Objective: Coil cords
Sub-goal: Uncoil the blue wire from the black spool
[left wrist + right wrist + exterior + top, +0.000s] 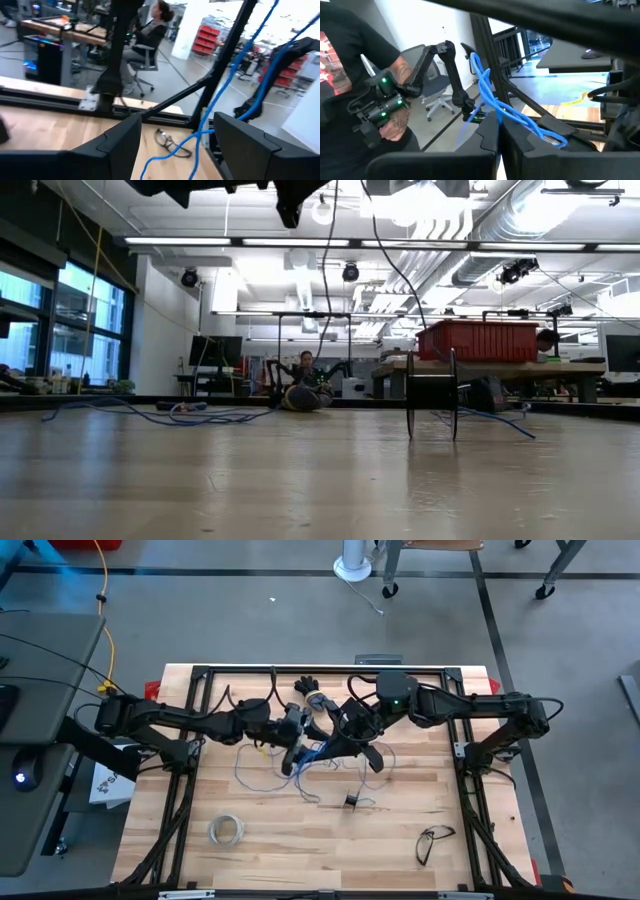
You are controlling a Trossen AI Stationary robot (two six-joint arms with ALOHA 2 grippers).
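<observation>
Both arms meet over the upper middle of the table in the high view, with the wire strung between and below them in loose loops on the wood.

Right gripper: its wrist view shows the two fingers nearly closed, a narrow gap only, with several strands of blue wire running through that gap. I judge it clamped on the wire.

Left gripper: fingers part open. A strand of wire hangs through the gap, touching neither finger as far as can be seen. Holding nothing.

Spool: stands on its rims on the table, lower centre of the high view, apart from both grippers. The low view shows it right of centre, with wire trailing from it along the table.

Also on the table: a whitish tape ring at lower left and a pair of glasses at lower right. A person's hand holding a device with green lights shows beyond the table.

Risks, as judged:
- The loose loops overlap, so a pull by the right gripper could tighten them into a knot.
- The spool is free-standing, so tension on its trailing wire could tip or drag it.
- The part-open left gripper could close beside the thin strand and miss it.

Writing: none legible in any view.
</observation>
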